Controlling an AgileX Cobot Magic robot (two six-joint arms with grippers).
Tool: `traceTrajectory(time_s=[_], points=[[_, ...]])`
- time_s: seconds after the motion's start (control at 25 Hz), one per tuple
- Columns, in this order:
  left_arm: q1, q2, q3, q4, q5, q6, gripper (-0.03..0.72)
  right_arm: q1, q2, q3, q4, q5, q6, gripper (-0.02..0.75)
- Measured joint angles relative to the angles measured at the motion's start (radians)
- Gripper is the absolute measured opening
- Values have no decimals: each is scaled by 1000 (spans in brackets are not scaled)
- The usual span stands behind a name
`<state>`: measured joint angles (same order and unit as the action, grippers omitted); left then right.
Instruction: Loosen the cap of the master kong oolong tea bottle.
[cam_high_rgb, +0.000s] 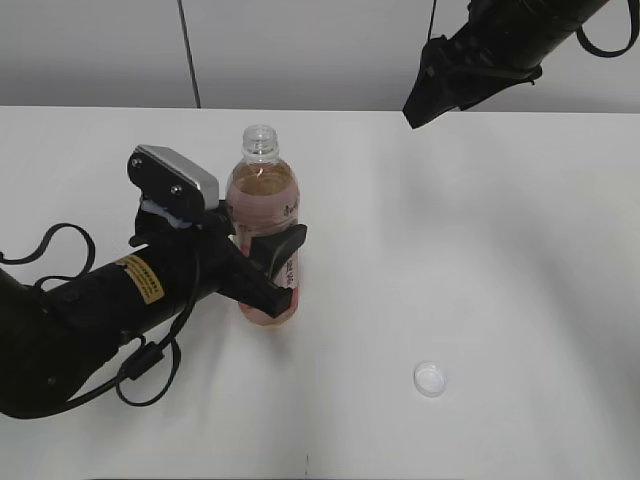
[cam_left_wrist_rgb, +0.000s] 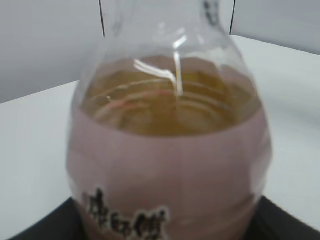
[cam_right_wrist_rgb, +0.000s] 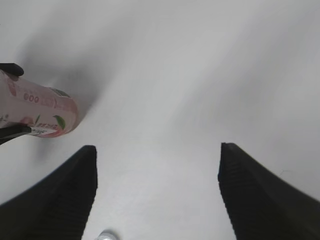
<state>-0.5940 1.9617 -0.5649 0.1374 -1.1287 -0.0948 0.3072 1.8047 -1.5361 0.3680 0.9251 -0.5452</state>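
Note:
The master kong oolong tea bottle (cam_high_rgb: 262, 200) stands upright on the white table, its neck open with no cap on it. My left gripper (cam_high_rgb: 275, 270) is shut on the bottle's pink-labelled body; the bottle fills the left wrist view (cam_left_wrist_rgb: 170, 150). The white cap (cam_high_rgb: 430, 378) lies on the table at the front right, well apart from the bottle; a sliver of it shows at the bottom edge of the right wrist view (cam_right_wrist_rgb: 106, 236). My right gripper (cam_high_rgb: 432, 98) is open and empty, raised high at the back right. The bottle's lower part shows in the right wrist view (cam_right_wrist_rgb: 42, 112).
The white table (cam_high_rgb: 500, 250) runs to a grey wall at the back. A black cable (cam_high_rgb: 60, 245) loops beside my left arm at the left.

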Motion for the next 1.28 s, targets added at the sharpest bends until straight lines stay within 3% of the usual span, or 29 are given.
traceTrajectory(time_s=[0.24, 0.52, 0.72, 1.28], points=[[0, 0, 0, 0, 0, -2, 398, 0, 0, 0, 0, 0, 3, 568], [0, -3, -2, 8, -56, -2, 477, 0, 0, 0, 0, 0, 6, 568], [0, -29, 6, 8, -69, -2, 485, 0, 0, 0, 0, 0, 6, 568], [0, -134, 215, -34, -71, -2, 495, 0, 0, 0, 0, 0, 10, 568]])
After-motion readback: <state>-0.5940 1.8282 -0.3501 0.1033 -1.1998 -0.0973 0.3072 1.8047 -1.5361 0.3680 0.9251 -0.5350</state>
